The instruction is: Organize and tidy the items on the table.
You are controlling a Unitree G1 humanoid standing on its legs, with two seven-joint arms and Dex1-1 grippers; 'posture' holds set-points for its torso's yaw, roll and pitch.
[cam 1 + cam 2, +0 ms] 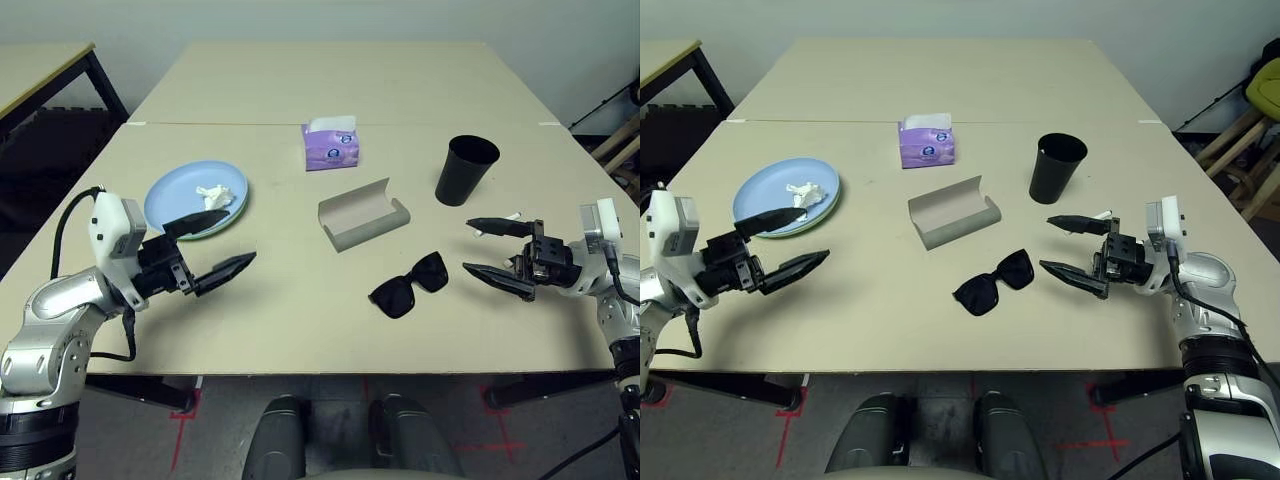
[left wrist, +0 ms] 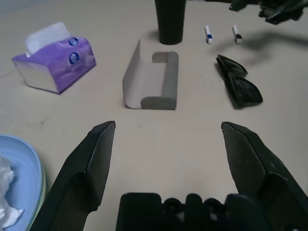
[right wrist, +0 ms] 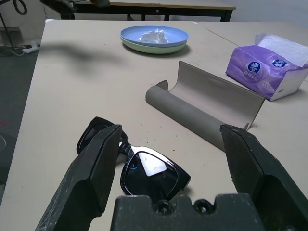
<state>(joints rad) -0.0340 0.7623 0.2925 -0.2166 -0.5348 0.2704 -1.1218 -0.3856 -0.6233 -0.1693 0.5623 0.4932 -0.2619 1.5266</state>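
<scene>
Both grippers spread wide, holding nothing: left gripper (image 1: 212, 245) beside light blue plate (image 1: 172, 195), right gripper (image 1: 497, 249) near black sunglasses (image 1: 409, 285). Grey glasses case (image 1: 364, 214) lies open mid-table.

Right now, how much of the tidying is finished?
Partly. Done: the light blue plate sits stacked on the pale green plate, with the crumpled tissue on top. In hand: nothing; both the left tool and right tool are open and empty. Left: the sunglasses lie outside the open glasses case, and the two marker pens lie beside the black cup.
</scene>
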